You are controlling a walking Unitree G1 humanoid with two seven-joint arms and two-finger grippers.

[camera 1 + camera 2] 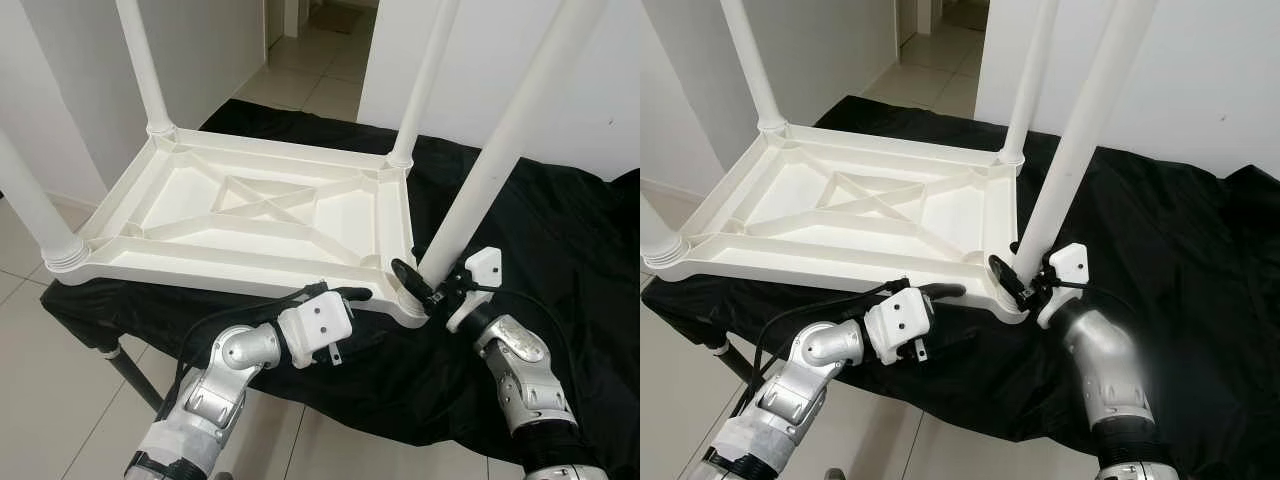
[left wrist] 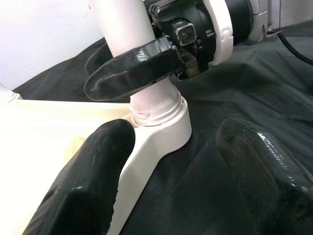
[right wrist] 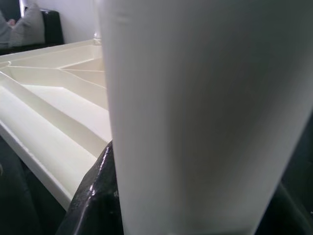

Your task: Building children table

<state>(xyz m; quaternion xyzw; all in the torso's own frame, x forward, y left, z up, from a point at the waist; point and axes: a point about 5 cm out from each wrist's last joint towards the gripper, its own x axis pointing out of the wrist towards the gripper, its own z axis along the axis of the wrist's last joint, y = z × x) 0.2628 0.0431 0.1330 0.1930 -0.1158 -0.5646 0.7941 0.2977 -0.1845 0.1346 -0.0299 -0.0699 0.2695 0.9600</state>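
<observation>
Tabletop [image 1: 250,210] upside down on black-draped counter [image 1: 560,250]; three legs seated. Right pincer [image 1: 425,283] clamped on fourth leg [image 1: 500,150], you finish seating. Left pincer [image 1: 345,296] apart at rim.

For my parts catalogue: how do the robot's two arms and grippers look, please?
Both arms are silver metal with rounded joints. Each wrist has a white plastic housing, and thin black cables run along it. The left gripper and right gripper each have two long, glossy black fingers.
</observation>
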